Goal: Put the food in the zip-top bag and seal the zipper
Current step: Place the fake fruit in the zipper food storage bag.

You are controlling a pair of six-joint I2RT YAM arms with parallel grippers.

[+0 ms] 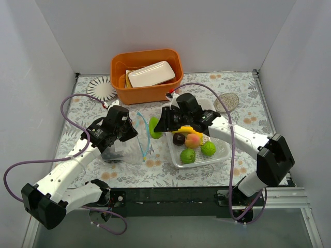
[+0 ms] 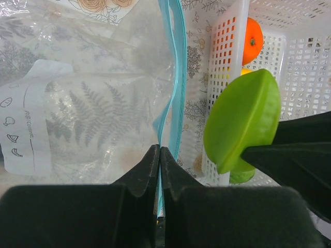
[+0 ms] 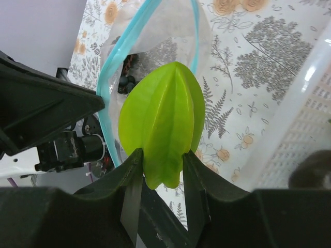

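right claw was clamped on the green star fruit mid-frame, just outside the zip-top bag, left claw pinched on the zipper, so next I'd guess push it in and release.

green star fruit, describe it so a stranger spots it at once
Find the orange tub at the back, then the white basket in front of it. Just left of the basket, the right gripper pinches the star fruit: pointed and ridged, unlike the round limes.

Dark lumps seen through zip-top bag, possibly grapes, blurred.
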